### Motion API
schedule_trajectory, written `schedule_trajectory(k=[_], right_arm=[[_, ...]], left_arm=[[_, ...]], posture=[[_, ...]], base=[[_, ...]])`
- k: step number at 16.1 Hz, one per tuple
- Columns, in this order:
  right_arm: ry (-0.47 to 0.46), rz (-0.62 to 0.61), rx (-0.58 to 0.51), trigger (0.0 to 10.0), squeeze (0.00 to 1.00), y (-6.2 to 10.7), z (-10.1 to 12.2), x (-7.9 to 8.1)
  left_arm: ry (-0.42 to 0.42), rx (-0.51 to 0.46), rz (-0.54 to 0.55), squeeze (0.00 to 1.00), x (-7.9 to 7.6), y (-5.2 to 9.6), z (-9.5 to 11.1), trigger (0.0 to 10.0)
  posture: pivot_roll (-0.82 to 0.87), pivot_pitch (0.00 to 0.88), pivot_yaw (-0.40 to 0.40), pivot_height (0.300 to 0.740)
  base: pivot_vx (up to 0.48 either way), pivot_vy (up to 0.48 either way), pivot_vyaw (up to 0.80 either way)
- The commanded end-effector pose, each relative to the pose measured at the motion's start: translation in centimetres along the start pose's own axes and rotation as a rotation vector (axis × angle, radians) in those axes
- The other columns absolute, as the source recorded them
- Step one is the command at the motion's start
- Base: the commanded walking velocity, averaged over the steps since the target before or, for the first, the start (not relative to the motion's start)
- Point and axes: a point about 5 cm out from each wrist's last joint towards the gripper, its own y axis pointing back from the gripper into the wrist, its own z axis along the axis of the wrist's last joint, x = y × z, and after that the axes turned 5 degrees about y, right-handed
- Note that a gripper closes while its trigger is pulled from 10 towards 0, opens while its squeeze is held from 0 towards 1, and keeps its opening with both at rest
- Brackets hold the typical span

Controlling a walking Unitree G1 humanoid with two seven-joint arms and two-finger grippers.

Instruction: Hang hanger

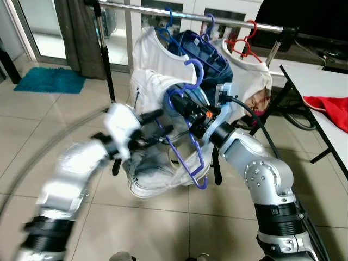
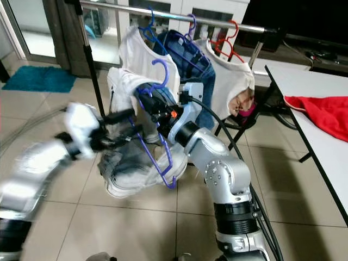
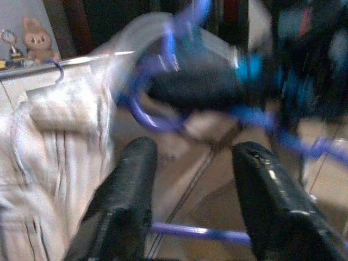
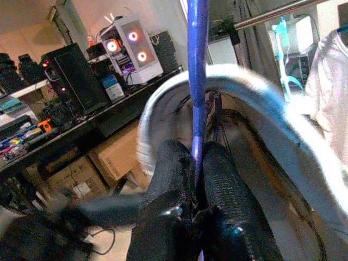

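The purple hanger (image 1: 187, 136) carries a pale garment (image 1: 155, 168) and sits in mid-air in front of the robot, below the metal rail (image 1: 190, 14) that runs across at twelve o'clock; its hook points up but is not yet over the rail. The right gripper (image 4: 197, 163) has its two black fingers pressed together on the hanger's thin purple bar, as the right wrist view shows plainly. The left gripper (image 3: 190, 190) is blurred by movement and lies at about nine o'clock of the hanger, close to the garment; its fingers are spread with a gap between them, holding nothing, a stretch of purple bar crossing behind them. On the rail, other hangers already carry a white shirt (image 1: 149, 51), blue jeans (image 1: 209, 54) and another white shirt on a red hanger (image 1: 242, 43). A red cloth (image 1: 331, 109) lies on the table (image 1: 321, 81) at three o'clock. Judging by this, the hanger is picked up and raised; lifting the hook over the rail and releasing it remain.
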Motion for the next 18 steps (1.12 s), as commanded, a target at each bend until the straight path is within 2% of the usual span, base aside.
schedule_trajectory(k=[1, 2, 3, 4, 5, 6, 7, 8, 9, 10, 11, 12, 13, 15, 16, 18], right_arm=[[0.024, 0.008, -0.075, 10.0, 0.00, 0.3, 1.3, -0.2], [0.039, 0.016, -0.068, 10.0, 0.00, 0.3, 1.5, -0.3], [0.048, 0.024, -0.064, 10.0, 0.00, 0.2, 1.5, -0.3], [0.062, 0.045, -0.058, 10.0, 0.00, 0.1, 1.6, -0.3], [0.075, 0.067, -0.053, 10.0, 0.00, 0.0, 1.7, -0.2], [0.084, 0.083, -0.049, 10.0, 0.00, 0.0, 1.8, -0.2], [0.106, 0.129, -0.039, 10.0, 0.00, 0.0, 2.0, 0.1], [0.115, 0.156, -0.037, 10.0, 0.00, 0.0, 2.1, 0.3], [0.130, 0.203, -0.032, 10.0, 0.00, 0.2, 2.4, 0.6], [0.140, 0.234, -0.029, 10.0, 0.00, 0.3, 2.5, 0.8], [0.148, 0.259, -0.026, 10.0, 0.00, 0.5, 2.6, 0.9], [0.161, 0.307, -0.023, 10.0, 0.00, 0.7, 2.9, 1.1], [0.169, 0.373, -0.020, 10.0, 0.00, 1.0, 3.1, 1.6], [0.180, 0.441, -0.009, 10.0, 0.00, 1.3, 3.2, 2.2], [0.191, 0.484, 0.003, 10.0, 0.00, 1.6, 3.2, 2.5], [0.207, 0.523, 0.025, 10.0, 0.00, 1.8, 3.1, 2.7]], left_arm=[[0.030, -0.043, -0.039, 1.00, 0.3, 0.8, 1.7, 10.0], [0.023, -0.061, -0.066, 1.00, 1.6, 2.1, 4.0, 10.0], [0.002, -0.064, -0.068, 1.00, 2.4, 2.6, 5.2, 10.0], [-0.037, -0.053, -0.078, 1.00, 3.8, 3.7, 7.1, 10.0], [-0.073, -0.018, -0.076, 1.00, 5.1, 4.7, 8.2, 10.0], [-0.100, 0.015, -0.064, 1.00, 5.9, 5.2, 8.6, 10.0], [-0.178, 0.141, -0.035, 1.00, 7.7, 6.2, 8.6, 10.0], [-0.185, 0.178, -0.033, 1.00, 8.5, 6.6, 8.6, 10.0], [-0.226, 0.205, -0.005, 1.00, 9.8, 6.9, 8.5, 10.0], [-0.237, 0.234, -0.019, 1.00, 10.2, 7.0, 8.3, 10.0], [-0.231, 0.264, -0.055, 0.95, 10.3, 6.9, 8.0, 10.0], [-0.229, 0.322, -0.119, 0.15, 10.6, 6.9, 7.4, 10.0], [-0.236, 0.353, -0.162, 0.00, 11.0, 6.7, 7.1, 10.0], [-0.231, 0.357, -0.206, 0.00, 11.3, 6.3, 7.3, 10.0], [-0.248, 0.365, -0.269, 0.00, 11.2, 5.5, 7.9, 10.0], [-0.243, 0.323, -0.328, 0.00, 11.1, 4.6, 9.1, 10.0]], posture=[[0.01, 0.000, -0.079, 0.740], [0.02, 0.000, -0.090, 0.740], [0.02, 0.000, -0.097, 0.740], [0.03, 0.000, -0.107, 0.740], [0.04, 0.000, -0.111, 0.740], [0.04, 0.000, -0.115, 0.740], [0.05, 0.000, -0.118, 0.740], [0.05, 0.000, -0.120, 0.740], [0.06, 0.000, -0.121, 0.740], [0.06, 0.000, -0.121, 0.740], [0.05, 0.000, -0.121, 0.740], [0.05, 0.000, -0.119, 0.740], [0.05, 0.000, -0.119, 0.740], [0.05, 0.000, -0.118, 0.740], [0.05, 0.000, -0.113, 0.740], [0.04, 0.000, -0.112, 0.740]], base=[[0.000, 0.000, 0.00], [0.000, 0.000, 0.00], [0.000, 0.000, 0.00], [0.000, 0.000, 0.00], [0.000, 0.000, 0.00], [0.000, 0.000, 0.00], [0.000, 0.000, 0.00], [0.000, 0.000, 0.00], [0.000, 0.000, 0.00], [0.000, 0.000, 0.00], [0.000, 0.000, 0.00], [0.000, 0.000, 0.00], [0.000, 0.000, 0.00], [0.000, 0.000, 0.00], [0.000, 0.000, 0.00], [0.000, 0.000, 0.00]])
